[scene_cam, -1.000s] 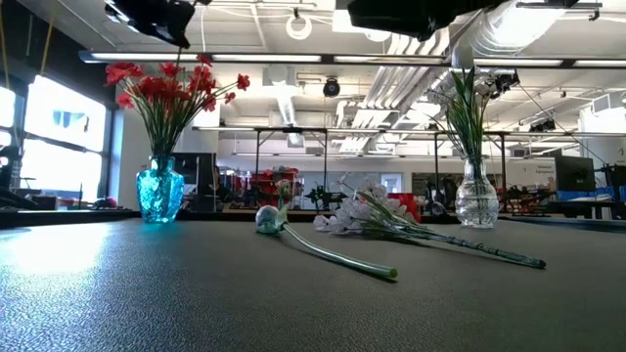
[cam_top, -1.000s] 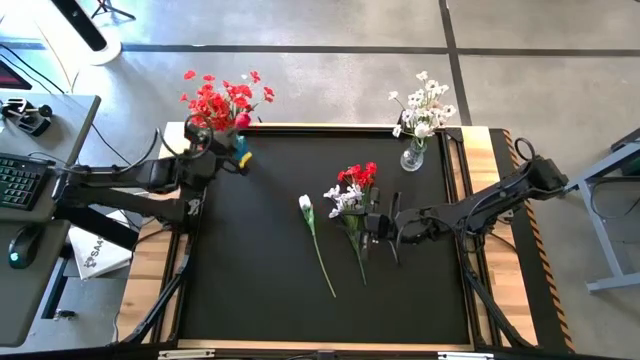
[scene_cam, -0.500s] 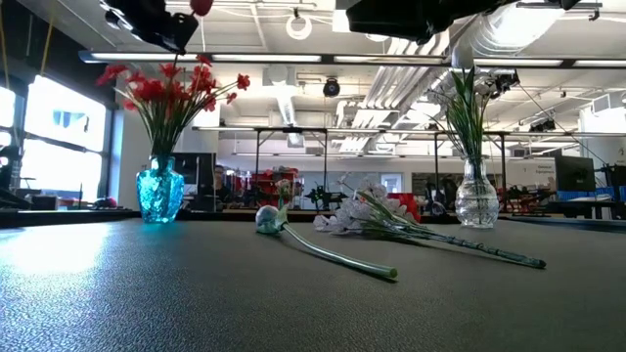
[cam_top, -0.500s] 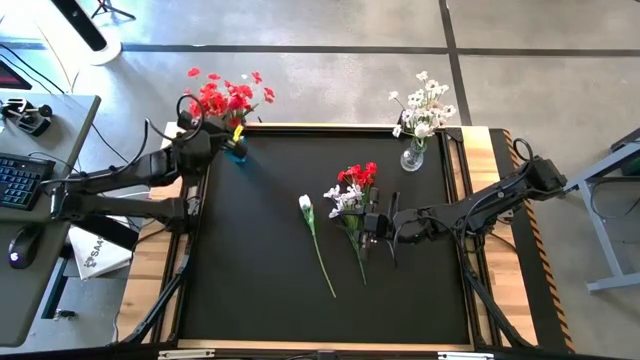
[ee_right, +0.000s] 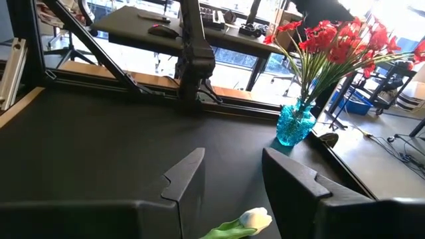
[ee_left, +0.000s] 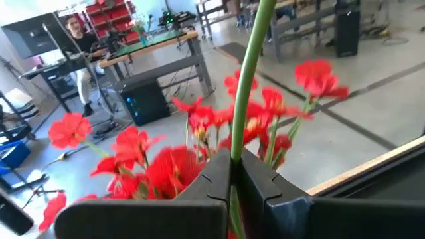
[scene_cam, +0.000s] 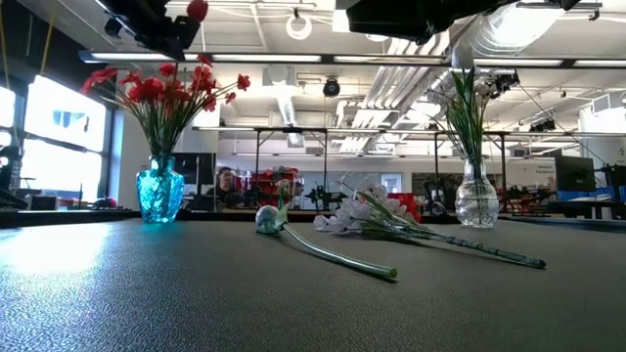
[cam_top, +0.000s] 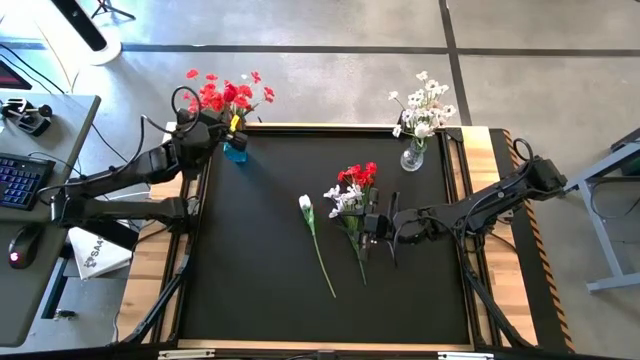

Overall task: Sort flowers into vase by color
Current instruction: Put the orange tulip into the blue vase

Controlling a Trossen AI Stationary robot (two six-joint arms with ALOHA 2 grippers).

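Observation:
My left gripper (cam_top: pixel 213 126) is at the table's far left corner, by the blue vase (cam_top: pixel 235 151) of red flowers (cam_top: pixel 226 95). It is shut on a red flower's green stem (ee_left: pixel 249 79); the bloom (scene_cam: pixel 198 10) shows beside the gripper in the low view. My right gripper (cam_top: pixel 373 225) is open and empty above a pile of red and white flowers (cam_top: pixel 351 193) lying mid-table. A white bud flower (cam_top: pixel 308 206) lies beside the pile; it also shows in the right wrist view (ee_right: pixel 249 219). A clear vase (cam_top: pixel 412 156) of white flowers (cam_top: pixel 424 110) stands at the far right. My left gripper pinches the red flower's green stem (ee_left: pixel 233 166) between its two fingers (ee_left: pixel 259 186). The stem runs out past the fingertips toward the bloom, lifted clear of the table. Where its lower end is, the gripper hides.
The black mat (cam_top: pixel 260 260) has bare room at the near and left sides. The table's wooden rim (cam_top: pixel 165 240) frames it. A desk with keyboard and mouse (cam_top: pixel 20 180) stands beyond the left edge. A person (scene_cam: pixel 225 181) shows far off in the room.
My left gripper has gone toward the table's far edge and a little up with the red flower, closing on the red blooms over the blue vase. The blooms in the vase have leaned toward the table's left.

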